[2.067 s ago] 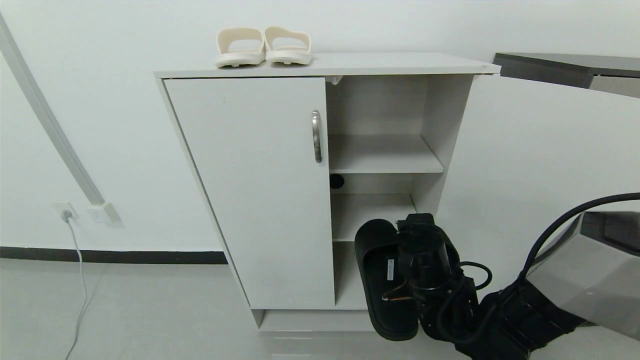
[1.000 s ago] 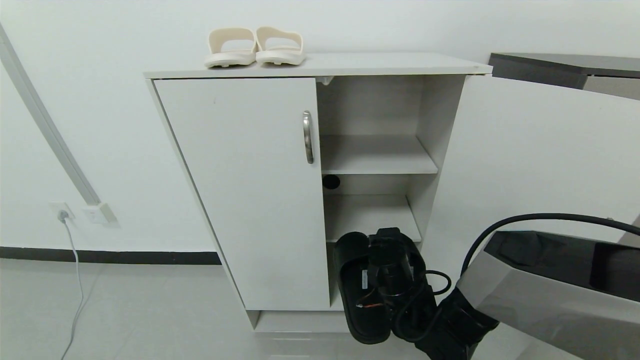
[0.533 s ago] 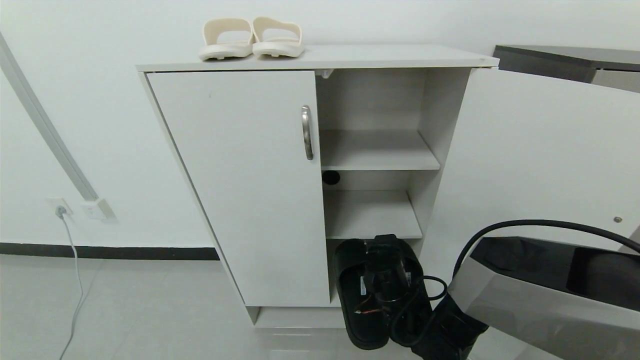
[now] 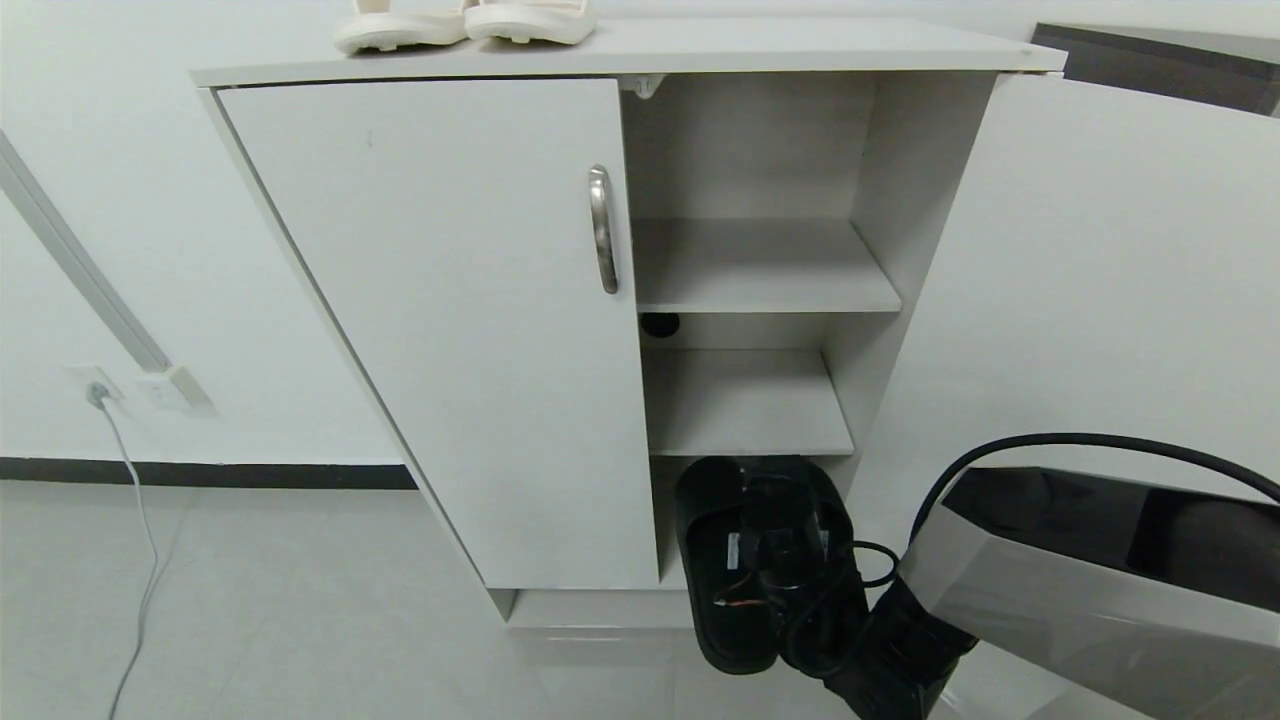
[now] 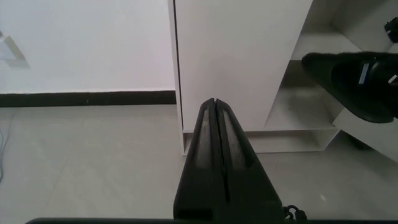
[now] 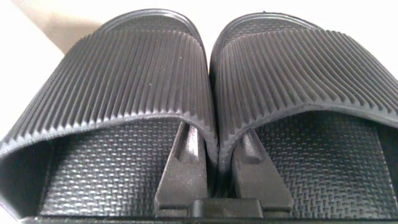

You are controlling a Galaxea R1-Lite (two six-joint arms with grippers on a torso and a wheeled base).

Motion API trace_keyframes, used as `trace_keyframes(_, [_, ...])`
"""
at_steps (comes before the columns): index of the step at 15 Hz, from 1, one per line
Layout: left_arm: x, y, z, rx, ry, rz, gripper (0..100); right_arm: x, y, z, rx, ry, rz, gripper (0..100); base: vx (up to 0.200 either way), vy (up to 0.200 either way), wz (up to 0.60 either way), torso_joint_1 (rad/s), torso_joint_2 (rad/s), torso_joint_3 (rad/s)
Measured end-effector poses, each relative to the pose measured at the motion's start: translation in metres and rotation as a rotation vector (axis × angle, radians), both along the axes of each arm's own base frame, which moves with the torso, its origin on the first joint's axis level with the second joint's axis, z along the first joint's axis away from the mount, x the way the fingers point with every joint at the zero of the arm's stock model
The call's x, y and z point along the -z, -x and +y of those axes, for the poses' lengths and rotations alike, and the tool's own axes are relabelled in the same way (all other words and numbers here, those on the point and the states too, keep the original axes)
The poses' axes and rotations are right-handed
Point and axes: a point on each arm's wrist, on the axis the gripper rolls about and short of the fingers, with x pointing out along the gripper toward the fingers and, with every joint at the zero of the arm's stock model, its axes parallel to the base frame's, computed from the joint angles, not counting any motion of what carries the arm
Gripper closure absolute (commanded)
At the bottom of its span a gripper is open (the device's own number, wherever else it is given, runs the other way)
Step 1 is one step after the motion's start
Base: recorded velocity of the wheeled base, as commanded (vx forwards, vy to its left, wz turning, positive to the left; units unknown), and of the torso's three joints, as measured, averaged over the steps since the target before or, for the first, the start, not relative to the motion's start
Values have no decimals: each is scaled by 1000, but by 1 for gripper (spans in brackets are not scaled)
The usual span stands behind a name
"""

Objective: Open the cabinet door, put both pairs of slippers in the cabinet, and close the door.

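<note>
The white cabinet [image 4: 430,330] has its right door [image 4: 1090,270] swung wide and its left door shut. My right gripper [image 4: 790,520] is shut on the black slippers [image 4: 725,560], holding the pair toes-first at the mouth of the bottom compartment. In the right wrist view its fingers [image 6: 186,171] pinch the two inner strap edges of the black slippers [image 6: 137,81] together. The cream slippers [image 4: 465,22] rest on the cabinet top at its left. My left gripper [image 5: 214,106] is shut, low over the floor in front of the closed left door [image 5: 239,56], with the black slippers [image 5: 357,78] off to one side.
Two bare shelves [image 4: 760,270] sit above the bottom compartment. A metal handle [image 4: 601,243] runs down the left door's edge. A wall socket with a cable [image 4: 95,395] is low on the left wall. Grey floor tiles [image 4: 250,610] spread in front.
The camera has come closer and lower. My right gripper has carried the black slippers down and forward, from in front of the lower shelf to the bottom compartment's opening.
</note>
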Motion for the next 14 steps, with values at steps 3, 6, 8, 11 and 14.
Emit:
trace_keyframes(3, [0,0,0,-1,1,0,100,-11,-4,-2,14,-37,-138,100,0,0,0,0,0,0])
trace_keyframes(6, [0,0,0,-1,2,0,100,-1,-9,-7,29,2,-165,100,0,0,0,0,0,0])
trace_keyframes(8, [0,0,0,-2,3,-1,100,3,-10,-8,31,7,-159,100,0,0,0,0,0,0])
trace_keyframes(11, [0,0,0,-1,3,-1,100,7,-11,-10,34,16,-150,100,0,0,0,0,0,0])
trace_keyframes(14, [0,0,0,-1,3,-1,100,10,-12,-11,36,20,-144,100,67,0,0,1,1,1])
